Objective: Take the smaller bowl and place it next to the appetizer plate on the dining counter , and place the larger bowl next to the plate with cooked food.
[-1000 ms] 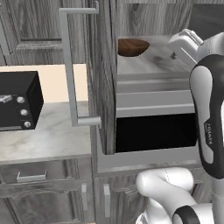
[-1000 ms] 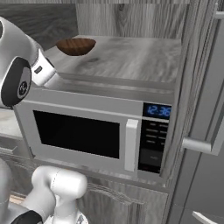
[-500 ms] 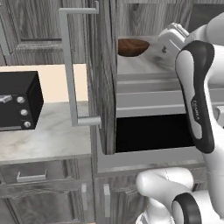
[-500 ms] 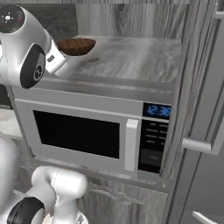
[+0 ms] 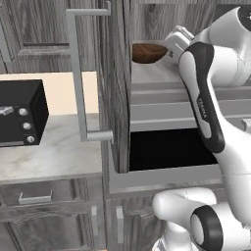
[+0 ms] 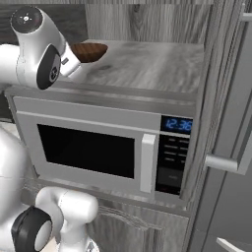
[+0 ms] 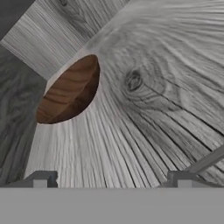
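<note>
Brown wooden smaller bowl [image 7: 69, 89] unmoved on grey wood shelf [image 6: 147, 59], arm swung nearer, gripper [image 7: 109, 177] spread wide, empty

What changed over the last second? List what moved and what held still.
The arm swung up and in toward the smaller bowl, bringing the open gripper close to it on the wood-grain shelf above the microwave. Nothing was grasped or released. The bowl, microwave, open cabinet door and toaster oven stayed put.

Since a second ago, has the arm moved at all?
Yes. In the left base view the arm has swung left across the microwave and up toward the brown bowl, which has stayed put.
</note>
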